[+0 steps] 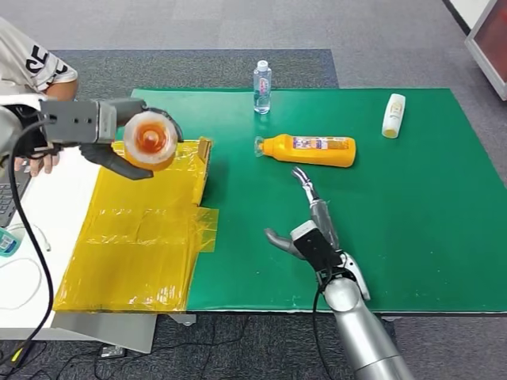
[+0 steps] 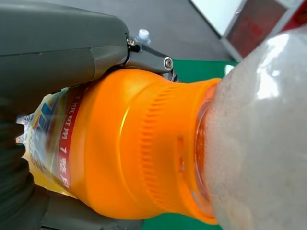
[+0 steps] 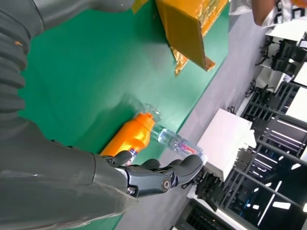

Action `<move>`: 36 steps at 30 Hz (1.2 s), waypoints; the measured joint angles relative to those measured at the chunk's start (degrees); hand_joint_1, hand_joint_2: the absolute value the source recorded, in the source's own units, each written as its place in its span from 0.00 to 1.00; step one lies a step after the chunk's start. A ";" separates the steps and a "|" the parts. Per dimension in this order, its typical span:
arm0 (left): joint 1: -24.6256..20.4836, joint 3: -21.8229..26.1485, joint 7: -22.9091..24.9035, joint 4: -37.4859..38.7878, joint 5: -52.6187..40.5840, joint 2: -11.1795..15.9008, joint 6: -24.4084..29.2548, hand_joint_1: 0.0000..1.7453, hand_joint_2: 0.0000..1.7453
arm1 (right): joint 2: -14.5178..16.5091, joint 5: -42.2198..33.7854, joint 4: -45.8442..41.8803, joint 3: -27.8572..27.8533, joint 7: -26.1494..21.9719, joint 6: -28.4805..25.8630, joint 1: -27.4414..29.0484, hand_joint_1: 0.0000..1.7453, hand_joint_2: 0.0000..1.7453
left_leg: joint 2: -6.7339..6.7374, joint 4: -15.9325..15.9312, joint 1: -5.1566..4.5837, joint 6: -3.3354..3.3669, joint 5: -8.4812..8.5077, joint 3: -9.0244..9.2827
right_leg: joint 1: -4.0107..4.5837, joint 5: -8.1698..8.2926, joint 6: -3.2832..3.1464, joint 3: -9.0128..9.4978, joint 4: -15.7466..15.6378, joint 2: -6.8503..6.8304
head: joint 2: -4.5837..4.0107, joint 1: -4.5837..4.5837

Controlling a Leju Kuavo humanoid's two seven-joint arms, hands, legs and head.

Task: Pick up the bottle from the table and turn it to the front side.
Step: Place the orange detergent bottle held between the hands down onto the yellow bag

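My left hand [image 1: 103,128] holds an orange bottle [image 1: 153,141] up above the yellow sheet, its clear-capped end turned toward the head camera. In the left wrist view the same orange bottle [image 2: 126,143] lies in my left hand [image 2: 54,52], with its frosted clear cap [image 2: 260,134] large in the picture. A second orange bottle [image 1: 314,150] lies on its side on the green mat [image 1: 418,222]. My right hand [image 1: 308,233] hovers open just short of it, fingers stretched toward it. The right wrist view shows that lying bottle [image 3: 132,136] beyond my right hand's fingers [image 3: 155,175].
A clear water bottle [image 1: 261,85] stands at the mat's far edge, and a small white and yellow bottle [image 1: 393,115] lies at the far right. Yellow taped cardboard [image 1: 137,229] covers the left part of the table. A person [image 1: 32,63] sits at the far left beside a laptop [image 1: 7,198].
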 joint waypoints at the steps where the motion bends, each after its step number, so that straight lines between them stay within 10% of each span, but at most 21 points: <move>1: -3.30 -2.78 2.33 1.39 0.14 -0.65 -0.07 1.00 1.00 | 0.14 0.22 0.43 0.00 -0.03 -0.22 -0.02 0.00 1.00 | 0.00 0.00 -0.01 0.00 0.00 0.00 | -0.01 0.01 0.00 0.00 0.00 0.00 | 0.00 0.01; 6: -14.53 -16.50 7.12 14.26 -13.78 -8.32 -2.15 1.00 1.00 | 1.52 2.38 2.16 -0.02 0.55 -0.64 -1.21 0.00 1.00 | 0.00 0.00 -0.03 0.04 0.05 -0.01 | -0.05 0.10 0.09 0.01 0.02 0.00 | 0.00 0.01; 15: -12.07 -24.84 1.89 36.05 -37.79 -20.88 2.61 1.00 1.00 | 4.04 5.60 4.22 0.01 2.21 -0.49 -3.30 0.00 1.00 | -0.01 0.01 -0.02 0.03 0.21 -0.18 | -0.02 0.21 0.07 -0.12 0.05 0.00 | 0.00 0.01; 28: -3.79 -27.97 0.94 47.60 -39.69 -25.92 8.80 1.00 1.00 | 5.05 6.99 6.37 -0.01 3.13 -0.49 -2.82 0.00 1.00 | 0.00 0.01 -0.04 0.03 0.20 -0.25 | -0.04 0.20 0.07 -0.18 0.05 0.00 | 0.00 0.02; 36: 1.28 -16.04 -5.77 51.20 -13.23 -23.24 5.34 1.00 1.00 | 5.40 4.23 8.03 0.83 1.42 -0.22 -2.59 0.00 1.00 | 0.01 0.00 -0.03 0.03 0.19 -0.21 | -0.01 0.18 0.07 -0.15 0.07 0.03 | 0.00 0.01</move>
